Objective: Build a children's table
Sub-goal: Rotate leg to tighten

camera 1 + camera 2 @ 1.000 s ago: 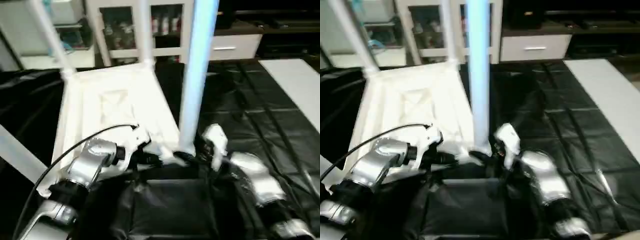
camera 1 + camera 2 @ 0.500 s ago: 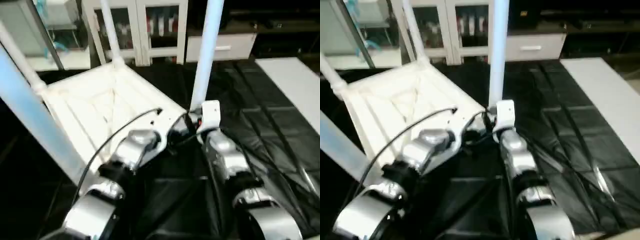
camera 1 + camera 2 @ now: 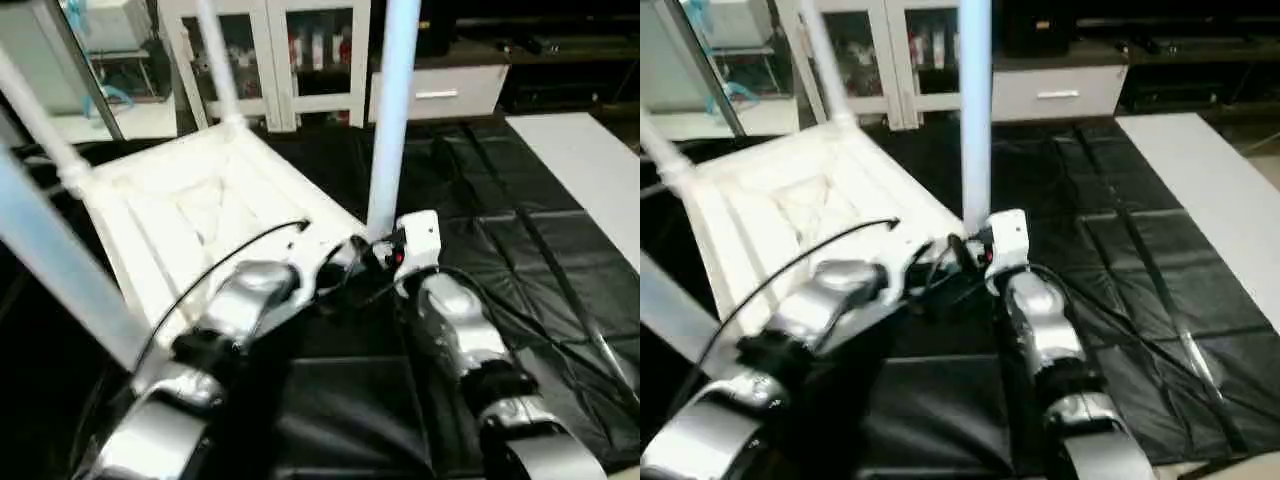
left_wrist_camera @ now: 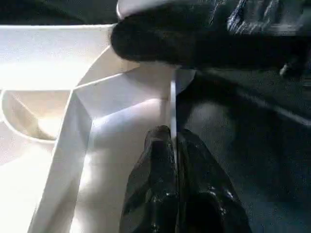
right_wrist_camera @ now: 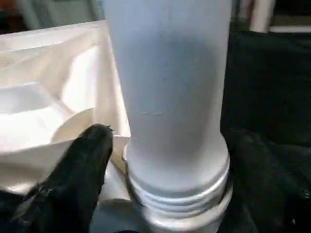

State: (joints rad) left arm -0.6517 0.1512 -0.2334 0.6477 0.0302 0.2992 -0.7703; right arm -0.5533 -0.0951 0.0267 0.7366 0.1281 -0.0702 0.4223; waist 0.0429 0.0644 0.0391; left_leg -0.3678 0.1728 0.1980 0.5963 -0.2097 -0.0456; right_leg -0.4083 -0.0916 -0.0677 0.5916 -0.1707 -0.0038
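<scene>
Left wrist view: left gripper (image 4: pixel 174 145) pinches tabletop (image 4: pixel 121 126) rib; right gripper (image 5: pixel 165 160) hugs leg (image 5: pixel 167 97) base.

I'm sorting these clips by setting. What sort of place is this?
Probably a furnished room used as a workspace: a white glass-door cabinet and a white drawer unit stand behind a black-covered work table, where the upside-down tabletop lies.

Your forearms (image 3: pixel 455 330): silver, rounded | wrist joints: black | left cable (image 3: pixel 215 275): thin, black | right wrist block (image 3: pixel 418 240): white
</scene>
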